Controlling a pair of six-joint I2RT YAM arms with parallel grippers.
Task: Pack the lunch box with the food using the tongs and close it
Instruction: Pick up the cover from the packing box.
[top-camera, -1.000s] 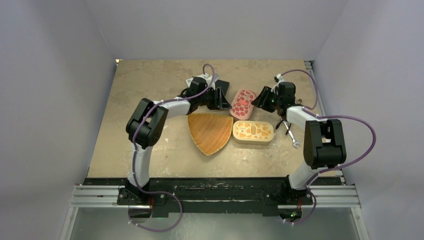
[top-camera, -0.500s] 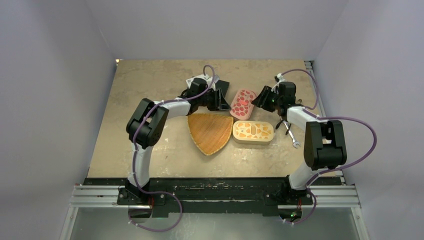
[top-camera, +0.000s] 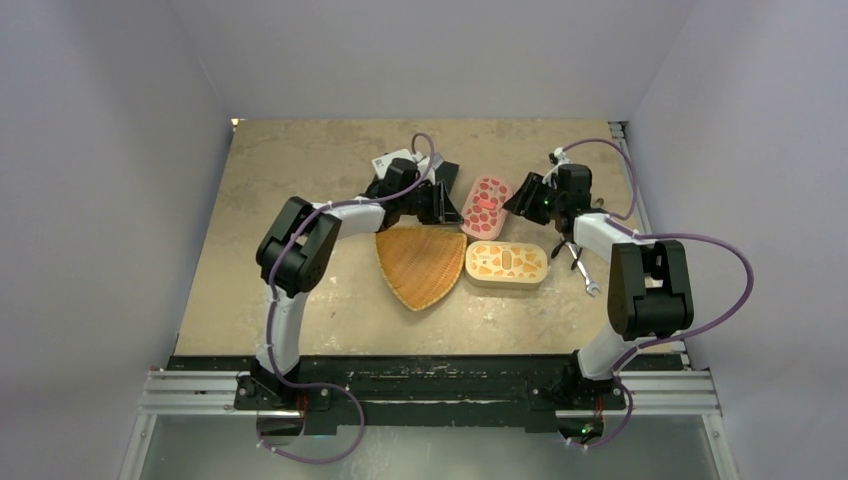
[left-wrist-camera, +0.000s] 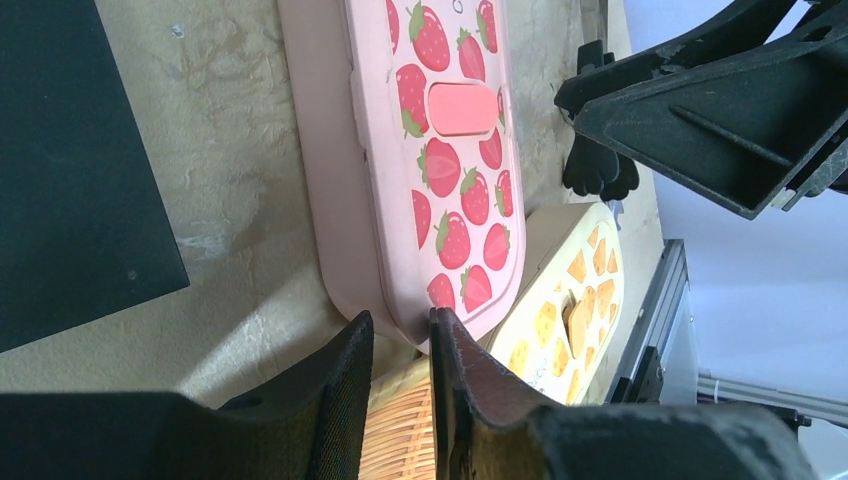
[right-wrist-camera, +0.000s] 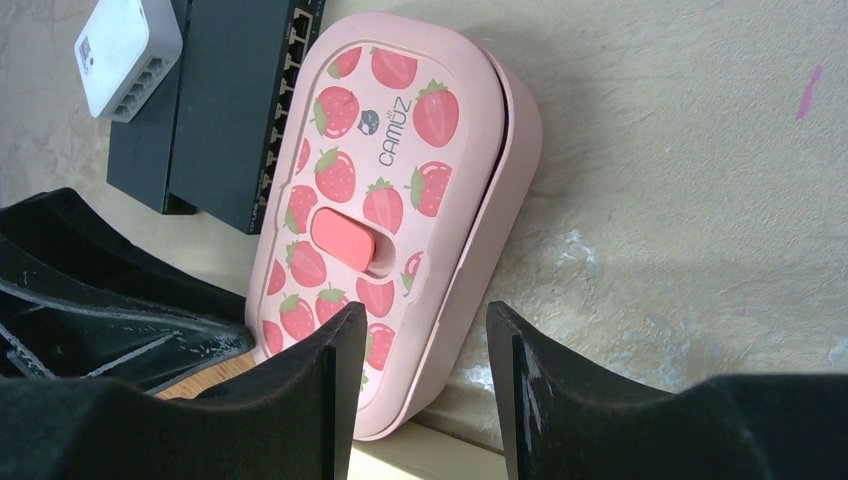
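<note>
Since its lid is on, the pink strawberry lunch box shows nothing of its inside. It lies flat at the far middle of the table, between the two grippers, pink latch tab facing up. Just nearer sits a yellow box, lid also on; the left wrist view catches only part of it, the rest hidden behind a finger. An orange wicker tray lies left of the yellow box, touching or almost; from above the two cannot be separated.

Left gripper: jaws drawn close, a narrow slit between them, nothing in the slit; a sliver of wicker shows through it. The rounded end of the pink box sits right at the fingertips; contact cannot be told. Finger bases run out of frame.

Right gripper: jaws apart, grasping nothing. The box's near end shows in the gap, one finger covering a corner of it; above the box or level with it, cannot tell.

One slim silvery tool lies right of the yellow box, its far part under the right arm; its open jaw shows it is a wrench. Beyond the pink box, the right wrist view shows a black slab and a small white block, both cropped at the frame edge.
</note>
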